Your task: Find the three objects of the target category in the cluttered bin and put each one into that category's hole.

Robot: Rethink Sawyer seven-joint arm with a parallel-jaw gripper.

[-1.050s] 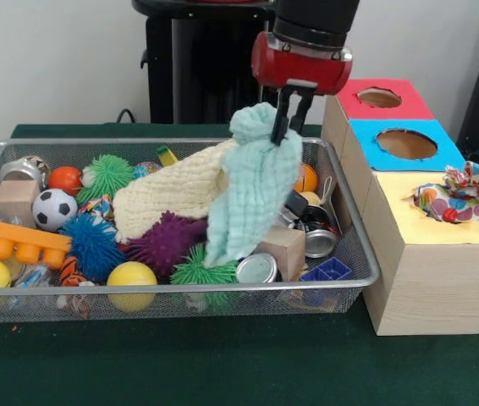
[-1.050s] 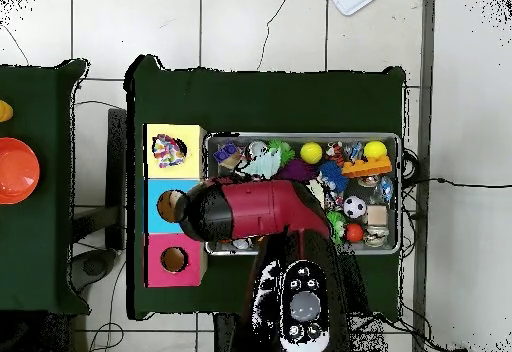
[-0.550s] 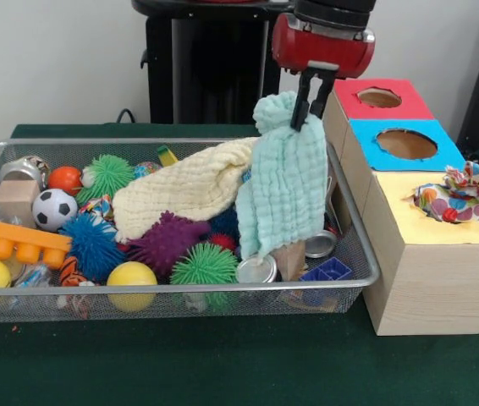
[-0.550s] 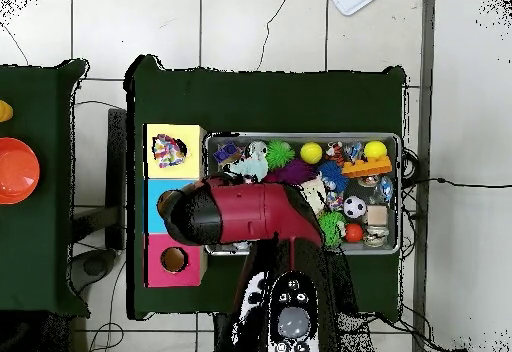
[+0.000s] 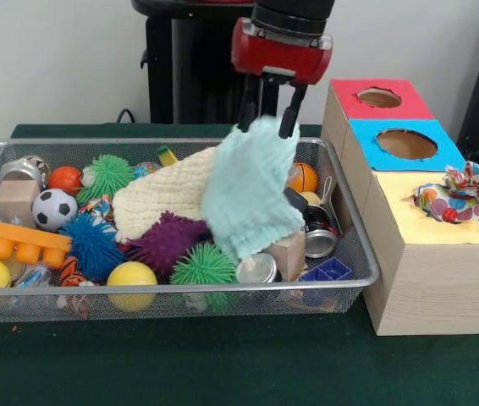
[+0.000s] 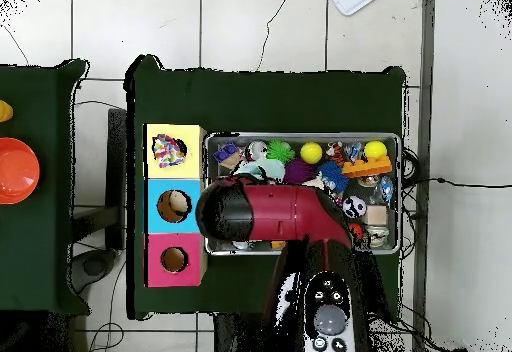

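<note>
The gripper (image 5: 267, 108) is seen above the right half of the wire bin (image 5: 354, 254) with its fingers (image 5: 289, 108) spread apart, and the mint-green cloth (image 5: 248, 194) is found right under them, its top edge up between the tips and the rest draped down over the clutter. Whether it's touched by the fingers can't really be told. A cream cloth (image 5: 167, 194) is laid just to its left, behind a purple spiky ball (image 5: 165, 241). Beside the bin, the box with holes (image 5: 426, 254) is topped by a colourful patterned cloth (image 5: 455, 193) on its yellow section.
</note>
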